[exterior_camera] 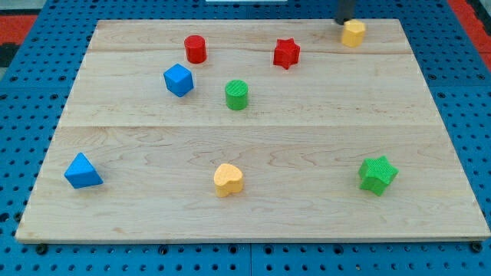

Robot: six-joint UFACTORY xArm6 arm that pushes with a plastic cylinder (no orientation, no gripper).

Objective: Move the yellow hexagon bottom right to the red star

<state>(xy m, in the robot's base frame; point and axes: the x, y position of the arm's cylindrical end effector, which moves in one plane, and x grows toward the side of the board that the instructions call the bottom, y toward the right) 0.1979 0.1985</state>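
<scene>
Listing contents from the view's left to the view's right.

Board [138, 222]: pale wood, planks with lengthwise grain and two faint seams, resting on a blue perforated surface [23, 92] with a regular grid of holes.

Blue triangle [82, 172]: wedge-shaped block, matte, near the board's left edge, low in the view.

Blue cube [178, 80]: faceted block, set on a corner angle, upper left area.

Red cylinder [196, 49]: short round block, upright, just above and right of the blue cube, apart from it.

Yellow heart [228, 179]: rounded, lobed block, low centre.

Green cylinder [236, 95]: short, upright, finely ribbed surface, centre of the board, below and between the red cylinder and the red star.

Red star [286, 54]: pointed block, upper centre-right.

Rod: dark, straight, entering from the view's top edge; only a short lower stretch visible. My tip [341, 23] at the board's top edge, just beside the upper left side of the yellow hexagon; contact likely but not certain. No jaws on this tool, so nothing to open or close and nothing gripped.

Yellow hexagon [353, 33]: short faceted block, near the board's top right, to the right of and slightly above the red star, well apart from it.

Green star [377, 174]: chunky, ribbed texture, lower right area.
</scene>
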